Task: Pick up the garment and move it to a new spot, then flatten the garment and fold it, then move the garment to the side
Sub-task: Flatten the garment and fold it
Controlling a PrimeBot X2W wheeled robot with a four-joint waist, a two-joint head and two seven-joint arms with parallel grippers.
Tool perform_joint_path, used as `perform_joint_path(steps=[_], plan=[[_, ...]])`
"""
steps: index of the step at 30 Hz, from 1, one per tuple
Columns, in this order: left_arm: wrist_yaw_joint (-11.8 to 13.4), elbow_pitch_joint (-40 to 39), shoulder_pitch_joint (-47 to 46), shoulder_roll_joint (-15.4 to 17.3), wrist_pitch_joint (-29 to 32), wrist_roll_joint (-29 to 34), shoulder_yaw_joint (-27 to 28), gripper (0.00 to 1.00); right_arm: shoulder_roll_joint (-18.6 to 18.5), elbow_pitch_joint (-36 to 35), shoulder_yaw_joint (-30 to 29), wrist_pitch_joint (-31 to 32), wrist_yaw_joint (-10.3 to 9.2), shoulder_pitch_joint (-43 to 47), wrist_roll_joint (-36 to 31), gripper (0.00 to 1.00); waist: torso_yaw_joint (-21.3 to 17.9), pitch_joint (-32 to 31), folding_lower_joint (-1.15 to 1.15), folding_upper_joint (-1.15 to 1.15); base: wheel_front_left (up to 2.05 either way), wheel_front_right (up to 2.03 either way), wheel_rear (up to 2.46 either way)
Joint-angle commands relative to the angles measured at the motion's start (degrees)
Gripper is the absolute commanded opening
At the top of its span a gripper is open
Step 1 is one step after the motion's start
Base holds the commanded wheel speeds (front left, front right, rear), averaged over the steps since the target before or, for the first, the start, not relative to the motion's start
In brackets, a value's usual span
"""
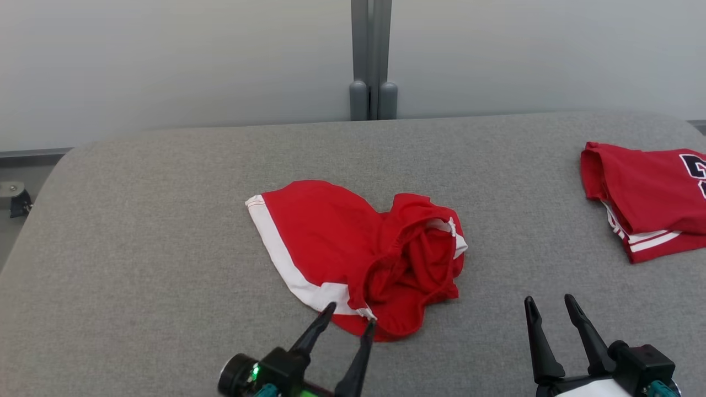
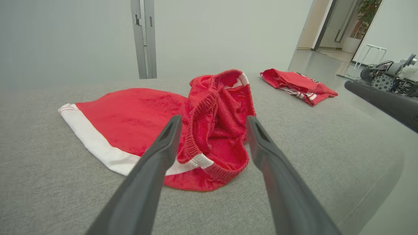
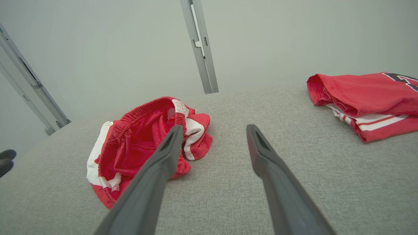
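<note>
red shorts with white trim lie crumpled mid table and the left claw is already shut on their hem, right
No. The red shorts with white trim do lie crumpled in the middle of the grey fabric table, but the left claw is open, not shut: its fingers are spread at their near hem, gripping nothing. The left wrist view shows it.

A grey fabric-topped table (image 1: pixel 138 231) sits before pale frosted wall panels (image 1: pixel 165 55) joined by a grey metal post (image 1: pixel 370 49) — soft, even light. Off to one side, a glossy floor (image 2: pixel 313 60) leads to a doorway (image 2: pixel 336 32) with a potted plant (image 2: pixel 369 9).
</note>
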Motion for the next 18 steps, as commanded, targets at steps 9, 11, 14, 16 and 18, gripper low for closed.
perform_joint_path(steps=[9,11,14,16,18], plan=[[-0.4,9.0,-21.2,0.2,0.3,-9.5,-16.5,1.00,-1.4,-0.6,2.1,0.0,-0.04,-6.2,0.1,1.00,-6.6,11.0,0.00,0.00,0.00,0.00,0.00],[-0.4,11.3,-24.6,0.2,0.8,-12.5,-19.1,1.00,-1.3,-0.5,2.5,0.0,-0.04,-7.1,0.2,1.00,-7.5,12.4,0.00,0.00,0.00,0.00,0.00],[-0.4,14.4,-29.5,0.3,0.8,-15.9,-19.8,1.00,-1.3,-0.2,2.9,0.0,-0.04,-8.5,0.3,1.00,-8.9,14.1,0.00,0.00,0.00,0.00,0.00],[0.2,16.1,-31.8,0.2,0.7,-17.4,-20.1,1.00,-1.2,-0.2,2.8,0.0,-0.04,-9.2,0.3,1.00,-9.7,15.0,0.00,0.00,0.00,0.00,0.00],[1.4,17.7,-33.9,0.2,0.6,-18.4,-20.4,1.00,-1.0,-0.1,2.8,0.0,-0.04,-9.8,0.4,1.00,-10.5,15.5,0.00,0.00,0.00,0.00,0.00]])
